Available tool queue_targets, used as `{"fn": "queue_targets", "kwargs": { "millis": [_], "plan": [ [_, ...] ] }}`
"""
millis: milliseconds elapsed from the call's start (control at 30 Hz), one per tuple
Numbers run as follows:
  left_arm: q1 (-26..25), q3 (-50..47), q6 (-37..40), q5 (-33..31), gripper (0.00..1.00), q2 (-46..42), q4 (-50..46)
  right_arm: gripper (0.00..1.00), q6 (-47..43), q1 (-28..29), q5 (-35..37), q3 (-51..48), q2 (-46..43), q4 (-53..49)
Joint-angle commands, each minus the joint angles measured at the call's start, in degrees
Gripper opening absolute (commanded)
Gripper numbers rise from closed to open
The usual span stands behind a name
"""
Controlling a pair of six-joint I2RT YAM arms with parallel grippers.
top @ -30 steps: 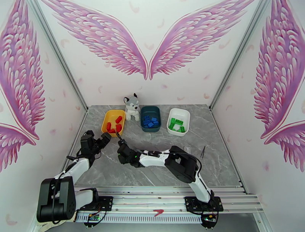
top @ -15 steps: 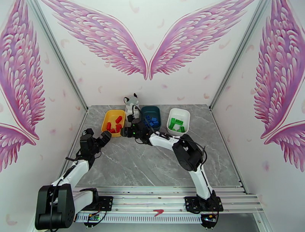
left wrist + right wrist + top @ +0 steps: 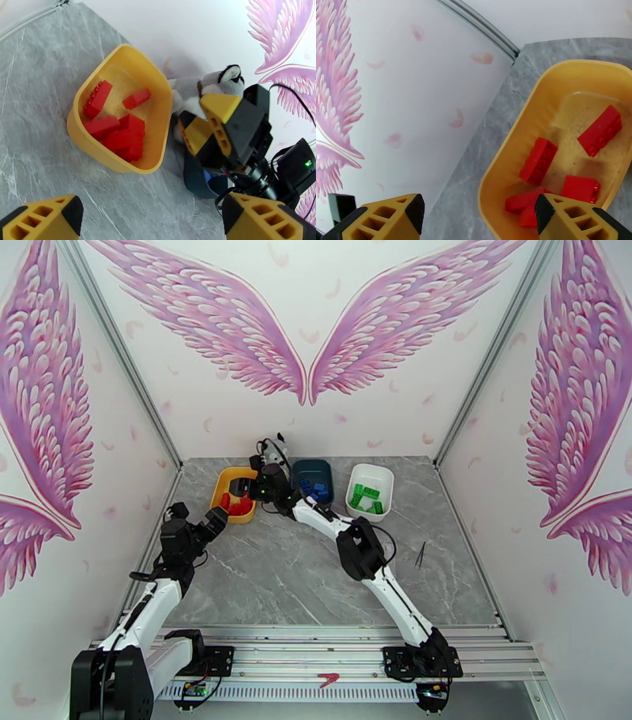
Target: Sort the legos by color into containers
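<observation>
Red legos (image 3: 539, 160) lie loose in yellow tray (image 3: 513, 138), toward far-left corner of worktop (image 3: 316, 587); blue legos (image 3: 312, 491) in teal tray (image 3: 312, 470), green legos (image 3: 365, 499) in white tray (image 3: 371, 475), along far edge. Expect bricks light, rigid, slick: pinch flat sides, not studs. Your right pincer (image 3: 478, 207) hangs over yellow tray, spread wide, empty. Left pincer (image 3: 152, 205) also spread, empty, near tray's near rim.

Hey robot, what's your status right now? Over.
Right gripper open over yellow tray; left gripper open, short of it. Red legos inside, blue legos in teal tray, green legos in white tray. Husky plush beside yellow tray.
</observation>
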Motion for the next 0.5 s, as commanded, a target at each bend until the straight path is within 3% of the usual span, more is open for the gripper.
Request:
{"fn": "queue_targets", "kwargs": {
  "millis": [0,233,467],
  "plan": [
    [-0.2,-0.26,1.56,-1.64,0.99,-1.48,-2.15,0.86,-2.81,-0.63,-0.97,-1.79,-3.25,-2.61],
    [-3.57,0.95,5.93,-6.39,0.99,-3.38,-4.79,0.91,-7.82,-0.51,0.83,-34.33,-24.5,8.71],
    [-10.9,3.07,11.95,-12.92,0.99,-6.28,-7.15,0.96,-16.26,-0.51,14.68,-61.96,-49.97,6.09]
  ]
}}
